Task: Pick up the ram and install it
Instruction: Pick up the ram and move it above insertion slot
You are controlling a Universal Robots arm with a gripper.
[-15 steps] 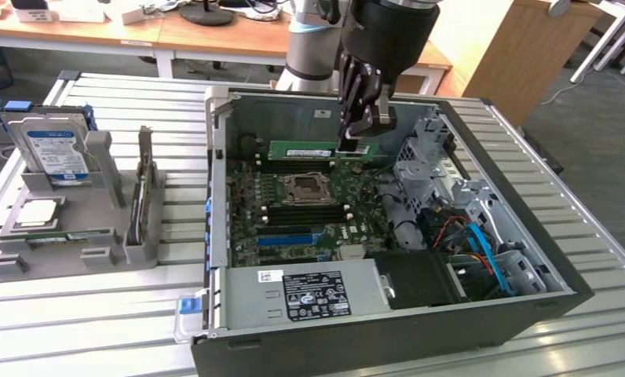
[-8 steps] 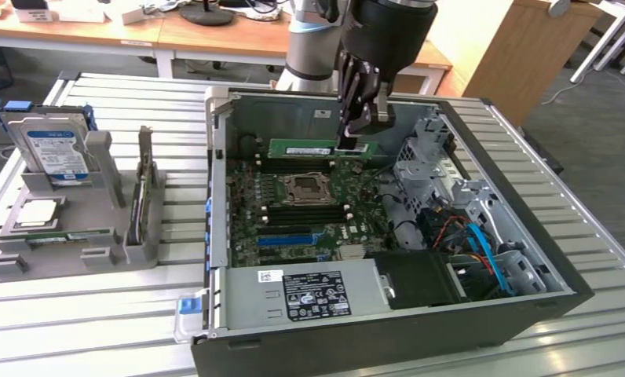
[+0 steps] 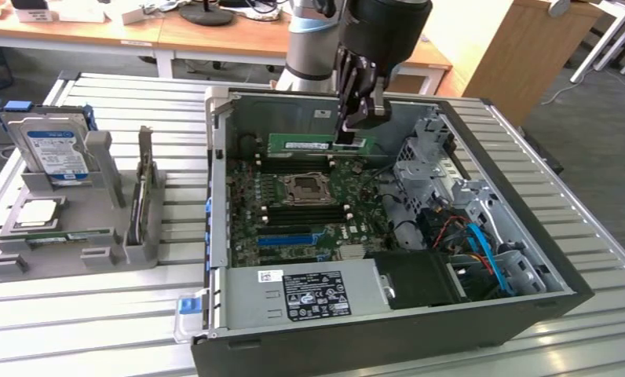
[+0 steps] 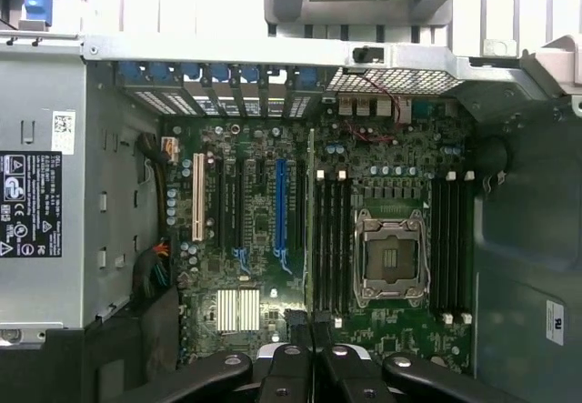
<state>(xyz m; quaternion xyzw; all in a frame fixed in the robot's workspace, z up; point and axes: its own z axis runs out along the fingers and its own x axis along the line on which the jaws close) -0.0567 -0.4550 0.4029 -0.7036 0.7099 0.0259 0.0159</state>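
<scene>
Ram: long, thin green circuit-board ram stick (image 3: pixel 321 144) w/ dark chips + small white label; held level, long edge down; seen edge-on in wrist view (image 4: pixel 312 239).
Where: inside the case, hanging over the mobo, by the black slots on the near side of the CPU socket; not seated.
Jaws: black gripper (image 3: pixel 349 135) (image 4: pixel 313 353) clenched on the stick's top edge, toward its end at the exterior view's right.
Case: open black-and-silver metal PC case (image 3: pixel 396 338) lying on its side.
Case, near: silver PSU box (image 3: pixel 291 294) w/ black label.
Case, mid: green mobo (image 3: pixel 291 224), square metal CPU socket (image 3: pixel 307 188) (image 4: pixel 391 257).
Tray: grey plastic holder (image 3: pixel 134 251) at the exterior view's left; square silver processor (image 3: pixel 38 212) flat, blue-labelled silver HDD (image 3: pixel 56 153) upright behind it.
Under: slatted metal table (image 3: pixel 82 314).
Far: wooden desk (image 3: pixel 103 35).
</scene>
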